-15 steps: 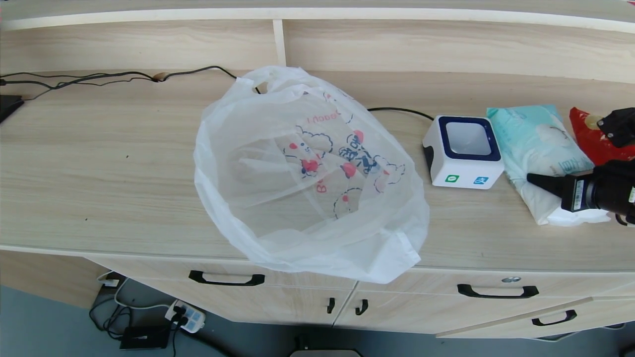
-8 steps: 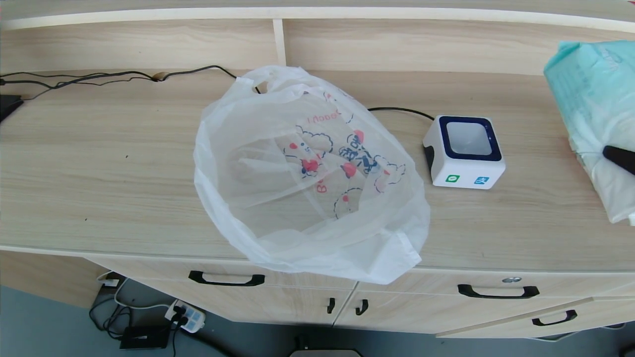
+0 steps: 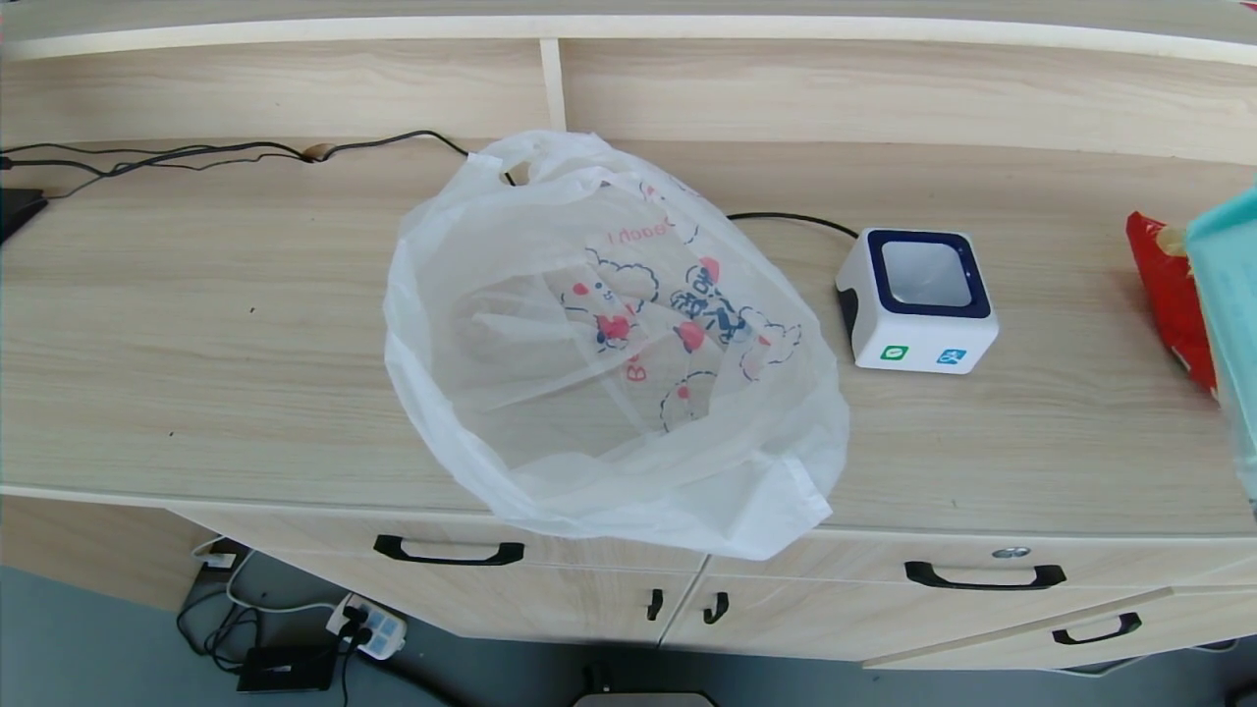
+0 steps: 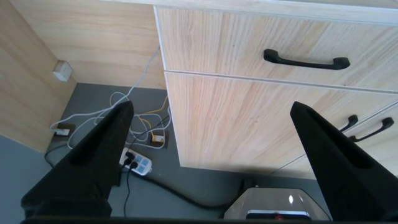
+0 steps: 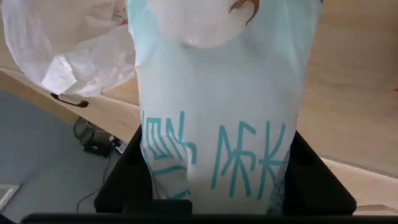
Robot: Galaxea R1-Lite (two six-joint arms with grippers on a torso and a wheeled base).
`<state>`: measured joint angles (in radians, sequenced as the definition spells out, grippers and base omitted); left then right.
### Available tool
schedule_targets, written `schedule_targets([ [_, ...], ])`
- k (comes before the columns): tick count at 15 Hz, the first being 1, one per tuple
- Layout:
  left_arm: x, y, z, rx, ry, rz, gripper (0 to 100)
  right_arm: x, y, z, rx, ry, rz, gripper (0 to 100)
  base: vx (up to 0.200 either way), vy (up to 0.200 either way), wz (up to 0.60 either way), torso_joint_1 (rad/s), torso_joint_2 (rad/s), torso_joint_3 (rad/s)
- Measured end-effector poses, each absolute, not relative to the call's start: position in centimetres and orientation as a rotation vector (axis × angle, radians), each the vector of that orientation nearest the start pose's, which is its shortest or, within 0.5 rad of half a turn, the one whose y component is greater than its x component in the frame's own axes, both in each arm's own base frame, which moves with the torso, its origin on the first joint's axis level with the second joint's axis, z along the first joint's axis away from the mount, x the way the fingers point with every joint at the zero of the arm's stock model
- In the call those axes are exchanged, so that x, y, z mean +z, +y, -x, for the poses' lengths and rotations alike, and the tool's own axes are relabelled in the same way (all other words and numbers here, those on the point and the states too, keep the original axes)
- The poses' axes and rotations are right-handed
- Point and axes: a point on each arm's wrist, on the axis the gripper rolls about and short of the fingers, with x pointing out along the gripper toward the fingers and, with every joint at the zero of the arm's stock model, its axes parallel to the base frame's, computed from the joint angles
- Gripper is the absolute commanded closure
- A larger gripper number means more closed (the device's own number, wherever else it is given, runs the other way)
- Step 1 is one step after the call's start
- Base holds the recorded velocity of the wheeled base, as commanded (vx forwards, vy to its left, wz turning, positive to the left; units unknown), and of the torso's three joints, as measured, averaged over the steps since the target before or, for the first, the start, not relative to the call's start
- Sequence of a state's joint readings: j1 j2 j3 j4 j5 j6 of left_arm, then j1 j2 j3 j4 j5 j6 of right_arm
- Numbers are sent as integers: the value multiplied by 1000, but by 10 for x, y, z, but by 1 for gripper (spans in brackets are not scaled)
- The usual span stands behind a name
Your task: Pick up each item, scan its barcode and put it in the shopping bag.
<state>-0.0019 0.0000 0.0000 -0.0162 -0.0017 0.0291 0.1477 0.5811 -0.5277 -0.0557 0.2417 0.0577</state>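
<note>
Teal pack (image 3: 1239, 324) runs off the head view's right edge and covers part of the red packet (image 3: 1167, 295). At my right gripper (image 5: 214, 177), the pack hides the inner faces of my fingers (image 5: 121, 186).

The shopping bag (image 3: 609, 344) sprawls across the head view's centre, its mouth gaping upward. The scanner (image 3: 918, 299) stands just right of it, with a narrow gap between. Wider countertop (image 3: 1070, 412) lies between the scanner and the red packet (image 3: 1169, 295) at the right edge. Cables (image 3: 196, 154) cross the upper left.

The tissue pack (image 3: 1235, 324) has lifted off the counter (image 3: 196, 344), seemingly rightward.
</note>
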Motion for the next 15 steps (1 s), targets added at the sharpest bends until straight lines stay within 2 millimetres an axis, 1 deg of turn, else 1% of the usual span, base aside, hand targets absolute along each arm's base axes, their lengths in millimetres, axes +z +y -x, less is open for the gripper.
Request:
schedule_targets([
  [2,77,0,23,-3,-16,-29,0,240,9,-14,474,48,-228,100,0,0,0,0,0,0],
  [3,77,0,23,-3,-17,-29,0,244,10,-7,554,90,-314,100,0,0,0,0,0,0],
  [5,77,0,23,-3,-17,-29,0,249,11,1,718,204,-462,100,0,0,0,0,0,0],
  [6,77,0,23,-3,-16,-29,0,252,12,1,776,250,-534,100,0,0,0,0,0,0],
  [10,77,0,23,-3,-17,-29,0,259,16,-6,922,389,-786,100,0,0,0,0,0,0],
  [12,77,0,23,-3,-17,-29,0,254,20,-14,936,436,-821,100,0,0,0,0,0,0],
  [15,77,0,23,-3,-17,-29,0,240,27,-30,910,506,-834,100,0,0,0,0,0,0],
])
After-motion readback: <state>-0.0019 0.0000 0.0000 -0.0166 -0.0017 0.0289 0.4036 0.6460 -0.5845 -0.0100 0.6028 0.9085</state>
